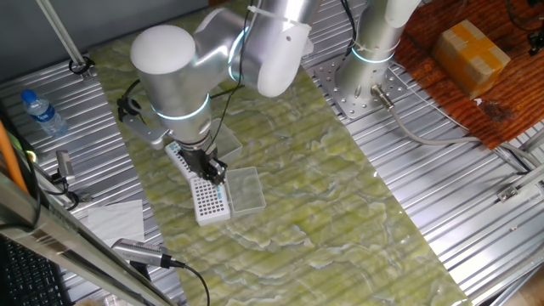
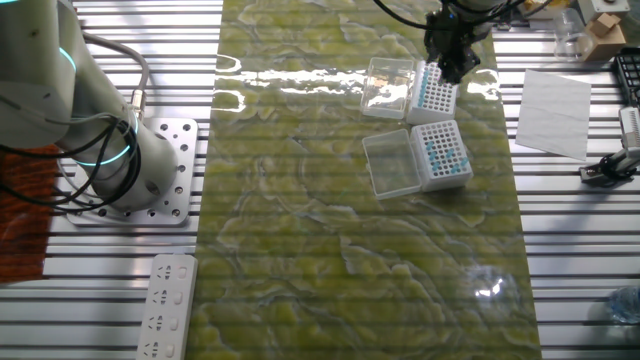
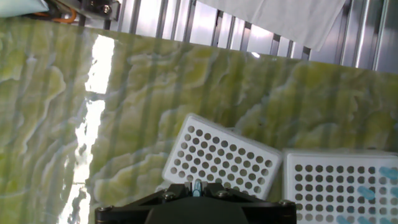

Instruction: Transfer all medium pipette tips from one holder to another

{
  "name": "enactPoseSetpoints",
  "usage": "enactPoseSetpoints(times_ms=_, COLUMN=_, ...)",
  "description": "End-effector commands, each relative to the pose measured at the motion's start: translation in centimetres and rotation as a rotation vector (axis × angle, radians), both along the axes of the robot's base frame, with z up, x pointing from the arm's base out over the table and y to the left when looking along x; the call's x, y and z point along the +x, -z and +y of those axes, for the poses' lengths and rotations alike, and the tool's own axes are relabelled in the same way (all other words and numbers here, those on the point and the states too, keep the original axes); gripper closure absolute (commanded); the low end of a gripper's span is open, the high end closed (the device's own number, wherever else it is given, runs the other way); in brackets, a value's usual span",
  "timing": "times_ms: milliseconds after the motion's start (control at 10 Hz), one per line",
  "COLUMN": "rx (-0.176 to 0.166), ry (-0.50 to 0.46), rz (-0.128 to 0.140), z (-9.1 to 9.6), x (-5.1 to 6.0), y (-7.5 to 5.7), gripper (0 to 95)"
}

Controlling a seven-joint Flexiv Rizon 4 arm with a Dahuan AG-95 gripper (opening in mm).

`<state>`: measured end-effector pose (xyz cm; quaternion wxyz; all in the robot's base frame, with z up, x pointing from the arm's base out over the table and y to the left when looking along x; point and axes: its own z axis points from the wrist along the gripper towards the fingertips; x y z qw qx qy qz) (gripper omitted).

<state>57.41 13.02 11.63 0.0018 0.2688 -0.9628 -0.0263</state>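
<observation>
Since the tiny light-blue plastic pipette tips (image 2: 437, 153) are featherlight, slick and easily bent, grip one by its wide collar — they sit in the nearer white grid holder (image 2: 441, 155); the gripper (image 3: 197, 186) pinches one tip over the far white holder (image 2: 432, 92).

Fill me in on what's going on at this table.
The robot arm is moving light-blue pipette tips between two white grid holders on the green mat. Its claw hangs over the holder farther from the arm's base with one blue tip pinched between its fingers. The other holder already carries a cluster of blue tips, though many holes are bare. Both clear lids lie open beside the holders.
</observation>
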Motion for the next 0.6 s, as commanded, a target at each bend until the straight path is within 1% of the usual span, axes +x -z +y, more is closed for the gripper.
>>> enactPoseSetpoints(times_ms=100, rx=-0.035, ry=-0.176, rz=-0.004, z=-3.5, x=0.1, y=0.2, gripper=57.0)
enactPoseSetpoints(times_ms=200, rx=-0.033, ry=-0.223, rz=-0.008, z=-5.1, x=0.1, y=0.4, gripper=57.0)
enactPoseSetpoints(times_ms=300, rx=-0.032, ry=-0.253, rz=-0.01, z=-6.3, x=0.0, y=0.6, gripper=57.0)
enactPoseSetpoints(times_ms=500, rx=-0.031, ry=-0.282, rz=-0.012, z=-7.7, x=-0.1, y=0.9, gripper=57.0)
enactPoseSetpoints(times_ms=600, rx=-0.03, ry=-0.302, rz=-0.016, z=-8.5, x=-0.2, y=1.3, gripper=57.0)
